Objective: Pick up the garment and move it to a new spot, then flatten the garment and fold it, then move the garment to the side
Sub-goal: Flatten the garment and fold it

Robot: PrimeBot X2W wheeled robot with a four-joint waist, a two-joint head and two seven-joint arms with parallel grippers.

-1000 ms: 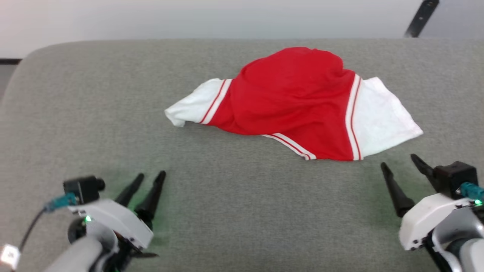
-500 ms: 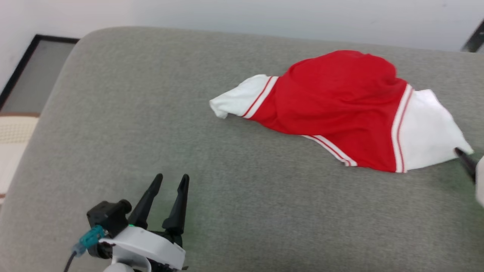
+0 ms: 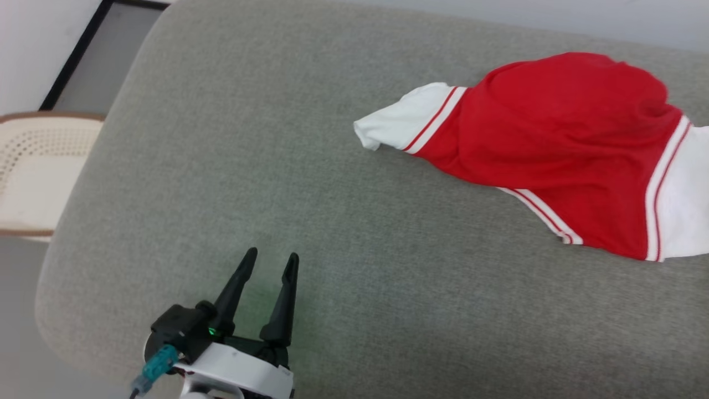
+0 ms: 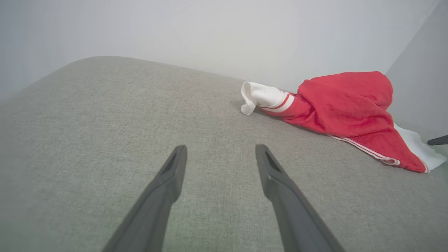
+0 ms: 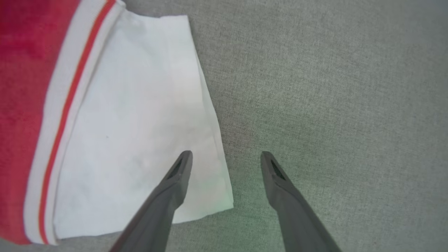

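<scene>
Garment: you'll find it crumpled on the grey cushion, toward its far right edge.
Left gripper: your fingers spread wide, empty, near the front edge.
Right gripper: wide, empty, over the garment's white corner.

I see the soft bright-red fabric garment with white panels cut by the head view's right edge | right wrist view: its red part runs off the left edge | small dark tip at the left wrist view's right edge, too cropped for me to name | cream perforated seat with brown rim cropped at the head view's left edge
</scene>
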